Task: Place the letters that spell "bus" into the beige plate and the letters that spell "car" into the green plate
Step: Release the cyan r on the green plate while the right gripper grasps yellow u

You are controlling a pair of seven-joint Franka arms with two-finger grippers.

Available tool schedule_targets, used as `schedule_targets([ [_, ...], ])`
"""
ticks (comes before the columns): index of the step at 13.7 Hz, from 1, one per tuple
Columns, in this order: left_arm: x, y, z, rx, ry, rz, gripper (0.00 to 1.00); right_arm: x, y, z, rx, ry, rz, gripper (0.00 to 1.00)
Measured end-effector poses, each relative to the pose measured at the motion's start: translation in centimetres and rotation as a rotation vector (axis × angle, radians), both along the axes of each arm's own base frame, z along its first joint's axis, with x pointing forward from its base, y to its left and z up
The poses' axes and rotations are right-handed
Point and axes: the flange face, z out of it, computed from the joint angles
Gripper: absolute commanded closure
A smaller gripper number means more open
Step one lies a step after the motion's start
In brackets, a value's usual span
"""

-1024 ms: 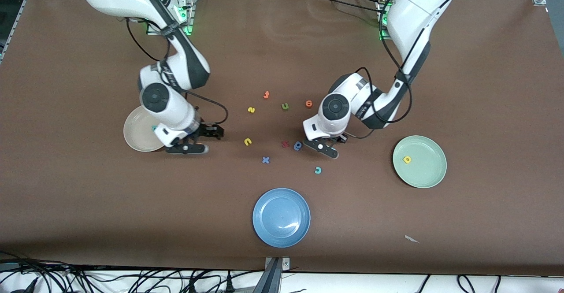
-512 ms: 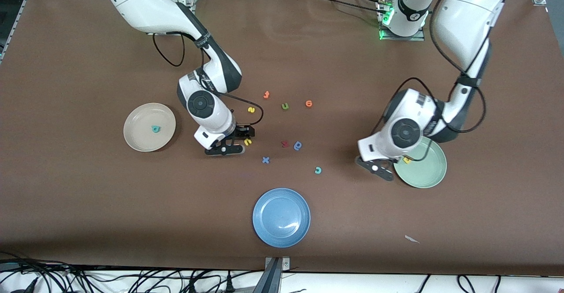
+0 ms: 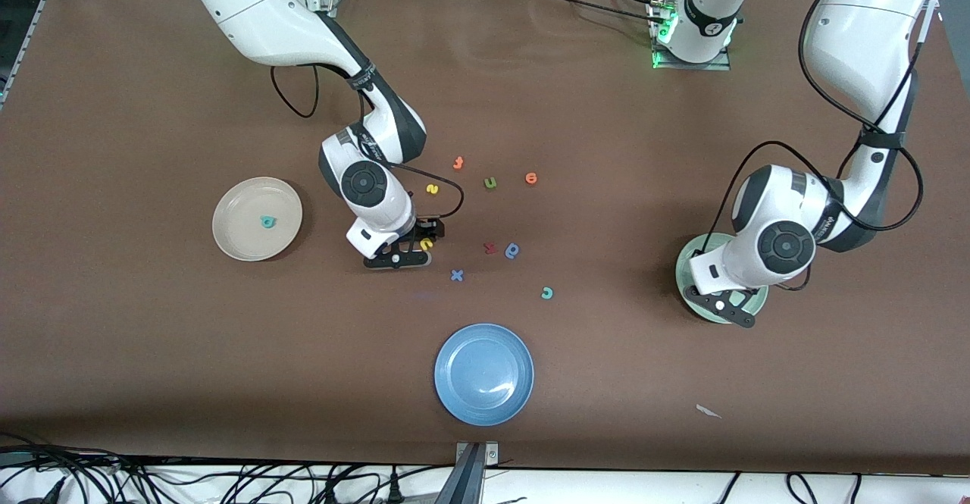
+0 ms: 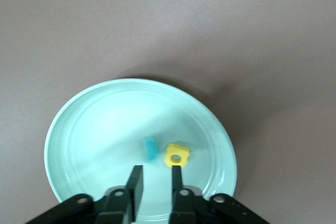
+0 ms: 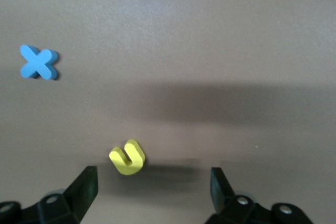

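My left gripper (image 3: pixel 731 311) hangs over the green plate (image 3: pixel 681 270), jaws a little apart and empty (image 4: pixel 157 170). In the green plate (image 4: pixel 94 129) a yellow a (image 4: pixel 177 154) lies beside a small teal letter (image 4: pixel 150 148) whose shape is blurred. My right gripper (image 3: pixel 415 245) stands wide open low over the table, and the yellow u (image 5: pixel 127 157) lies just ahead of its fingers (image 5: pixel 153 177). The beige plate (image 3: pixel 239 231) holds a teal b (image 3: pixel 267 221). Loose on the table are a yellow s (image 3: pixel 432 189) and a teal c (image 3: pixel 546 292).
Mid-table lie an orange t (image 3: pixel 458 163), a green u (image 3: pixel 490 183), an orange e (image 3: pixel 531 178), a red letter (image 3: pixel 490 247), a blue rounded letter (image 3: pixel 512 250) and a blue x (image 3: pixel 456 275). A blue plate (image 3: pixel 483 374) sits nearest the front camera.
My left arm swung from mid-table to over the green plate and parted its jaws; a teal letter now lies in the plate. My right arm moved from the beige plate to the yellow u.
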Motion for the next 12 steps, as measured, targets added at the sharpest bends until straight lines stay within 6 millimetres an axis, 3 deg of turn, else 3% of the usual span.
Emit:
schedule_targets([
  [3,0.1,-1.9,0.5,-0.017,-0.011,-0.02,0.0,0.0,1.0,-0.3,0.004,-0.003,-0.003,0.13],
  [5,0.3,-5.6,1.9,-0.064,-0.032,-0.037,0.0,-0.1,1.4,-0.7,0.003,-0.001,-0.002,0.24],
  [7,-0.1,-10.7,2.9,-0.117,-0.042,-0.035,0.0,-0.2,1.5,-1.1,-0.001,0.003,0.002,0.4],
  [9,-0.2,-14.7,2.5,-0.146,-0.044,-0.034,0.0,-0.2,1.6,-1.1,-0.001,0.002,0.003,0.46],
  [12,1.1,-18.6,1.2,-0.184,-0.061,-0.004,0.0,0.1,1.6,-0.9,0.001,-0.005,0.001,0.54],
])
